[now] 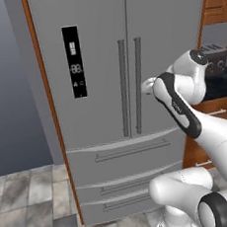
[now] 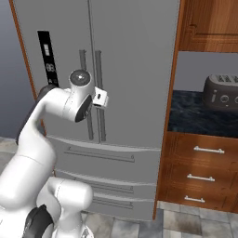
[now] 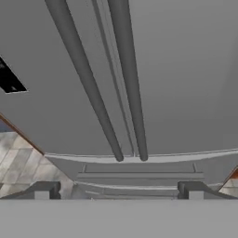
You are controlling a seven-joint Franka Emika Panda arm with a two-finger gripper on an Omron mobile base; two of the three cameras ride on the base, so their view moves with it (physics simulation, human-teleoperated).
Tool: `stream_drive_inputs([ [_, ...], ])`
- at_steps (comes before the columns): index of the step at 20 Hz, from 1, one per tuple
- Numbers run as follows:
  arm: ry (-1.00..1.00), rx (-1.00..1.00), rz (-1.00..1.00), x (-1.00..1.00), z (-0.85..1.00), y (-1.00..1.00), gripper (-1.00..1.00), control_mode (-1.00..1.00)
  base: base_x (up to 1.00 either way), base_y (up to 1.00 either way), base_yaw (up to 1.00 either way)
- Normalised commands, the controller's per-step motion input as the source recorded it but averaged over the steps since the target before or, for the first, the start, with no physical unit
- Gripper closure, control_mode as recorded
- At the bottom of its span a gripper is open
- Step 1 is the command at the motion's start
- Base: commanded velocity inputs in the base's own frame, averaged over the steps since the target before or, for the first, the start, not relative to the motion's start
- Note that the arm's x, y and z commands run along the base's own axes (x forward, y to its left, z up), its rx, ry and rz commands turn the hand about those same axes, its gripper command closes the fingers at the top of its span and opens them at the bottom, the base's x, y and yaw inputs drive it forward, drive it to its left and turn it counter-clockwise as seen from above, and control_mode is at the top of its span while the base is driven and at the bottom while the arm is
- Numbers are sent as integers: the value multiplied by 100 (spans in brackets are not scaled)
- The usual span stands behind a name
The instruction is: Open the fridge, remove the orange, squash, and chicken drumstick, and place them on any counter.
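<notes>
Fridge (image 1: 98,87) shut, both grey steel doors closed, two vertical bar handles (image 1: 131,86) side by side at the centre seam, black display panel (image 1: 74,61) on the left door, three wide drawers (image 1: 125,156) below with flat bar pulls. Framed by an orange-brown wood side panel (image 1: 49,107) on the left.

Gripper (image 3: 118,190) up close in front of the handles, fingertips (image 3: 42,190) spread wide apart, nothing between them, pointed along the door face toward the drawers. In the right base view, hand (image 2: 100,96) held just before the two handles, not touching that can be told.

To the right of the fridge, glossy black counter (image 2: 195,116) with pale veining, a dark toaster (image 2: 221,92) standing on it, wooden drawers (image 2: 200,169) with silver pulls beneath, wooden upper cabinet (image 2: 209,23) above. Grey-blue wall (image 1: 8,82) to the left. Floor (image 1: 30,203) of mottled grey and beige stone tiles.
</notes>
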Motion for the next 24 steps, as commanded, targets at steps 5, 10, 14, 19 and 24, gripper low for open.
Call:
stream_drive_inputs([
  [5,0,2,-10,42,0,0,-100,-100,0,0,0],
  [10,0,5,-3,55,-2,0,-100,-100,0,0,0],
  [14,0,5,0,63,-9,0,-100,-100,0,0,0],
  [19,-1,5,0,56,-5,0,-100,-100,0,0,0],
  [24,-14,1,0,45,-20,0,-100,-100,0,0,0],
])
